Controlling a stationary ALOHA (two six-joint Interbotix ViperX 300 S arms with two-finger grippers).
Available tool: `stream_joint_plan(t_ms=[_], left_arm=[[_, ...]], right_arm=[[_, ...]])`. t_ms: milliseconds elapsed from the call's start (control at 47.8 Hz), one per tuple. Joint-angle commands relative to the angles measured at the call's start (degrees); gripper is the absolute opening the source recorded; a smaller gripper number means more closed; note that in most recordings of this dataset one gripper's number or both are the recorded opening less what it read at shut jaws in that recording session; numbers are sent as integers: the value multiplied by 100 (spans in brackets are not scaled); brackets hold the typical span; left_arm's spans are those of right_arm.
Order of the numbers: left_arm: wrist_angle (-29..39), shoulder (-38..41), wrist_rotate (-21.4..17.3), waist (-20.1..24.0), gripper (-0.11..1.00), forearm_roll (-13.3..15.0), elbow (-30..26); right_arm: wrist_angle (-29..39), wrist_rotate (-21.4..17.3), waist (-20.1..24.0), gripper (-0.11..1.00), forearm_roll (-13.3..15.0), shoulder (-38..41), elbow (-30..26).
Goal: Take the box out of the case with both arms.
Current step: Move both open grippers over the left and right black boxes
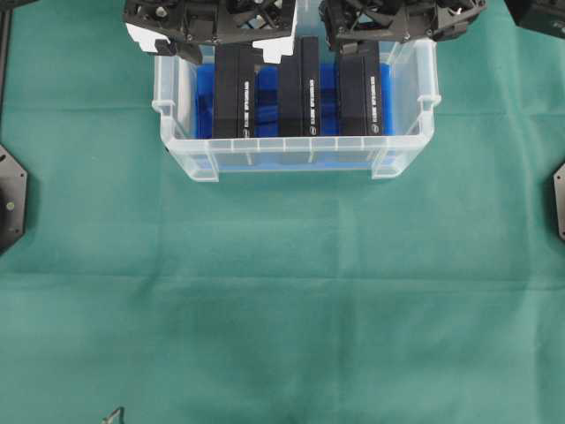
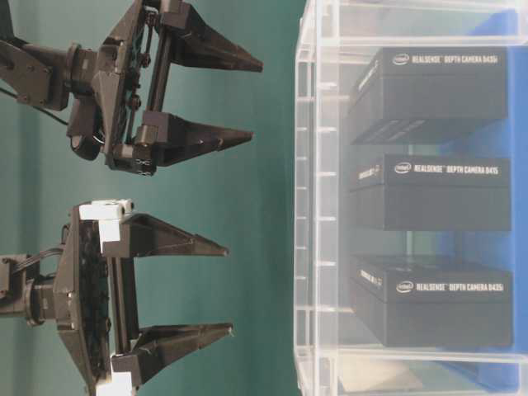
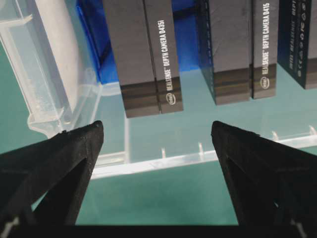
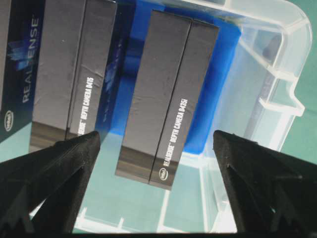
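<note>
The clear case [image 1: 291, 147] with a blue bottom stands at the top middle of the green cloth. Three black RealSense boxes stand on edge in it: left [image 1: 235, 93], middle [image 1: 298, 88], right [image 1: 360, 93]. My left gripper [image 1: 212, 28], with white panels, hovers open over the case's far left part, nothing between its fingers. In the left wrist view the left gripper [image 3: 156, 126] frames the left box [image 3: 143, 54]. My right gripper [image 1: 397, 19] hovers open over the far right part. The right wrist view shows the right gripper [image 4: 156, 135] framing the right box [image 4: 168, 99]. In the table-level view both sets of fingertips stop short of the case rim [image 2: 304, 206].
Green cloth [image 1: 282, 300] covers the table in front of the case. Black mounts sit at the left edge [image 1: 9, 199] and the right edge [image 1: 558, 203]. A small dark object [image 1: 113, 415] lies at the bottom edge.
</note>
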State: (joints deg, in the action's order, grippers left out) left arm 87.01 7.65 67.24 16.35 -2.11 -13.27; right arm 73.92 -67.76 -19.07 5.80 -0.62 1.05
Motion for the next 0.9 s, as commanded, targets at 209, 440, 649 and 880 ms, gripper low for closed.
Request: stream_joint_plan(t_ms=[209, 440, 649, 880], left_arm=[[-35, -53, -9, -18, 86, -18, -158], [-44, -9, -18, -18, 86, -18, -176], [-44, 0, -18, -9, 86, -18, -158], [-44, 0, -26, 0, 86, -35, -132]], right_arm=[[-26, 0, 9, 96, 9, -53, -149], [-26, 0, 9, 96, 9, -35, -141], [-26, 0, 9, 96, 18, -35, -149], [-26, 0, 9, 96, 18, -18, -149]])
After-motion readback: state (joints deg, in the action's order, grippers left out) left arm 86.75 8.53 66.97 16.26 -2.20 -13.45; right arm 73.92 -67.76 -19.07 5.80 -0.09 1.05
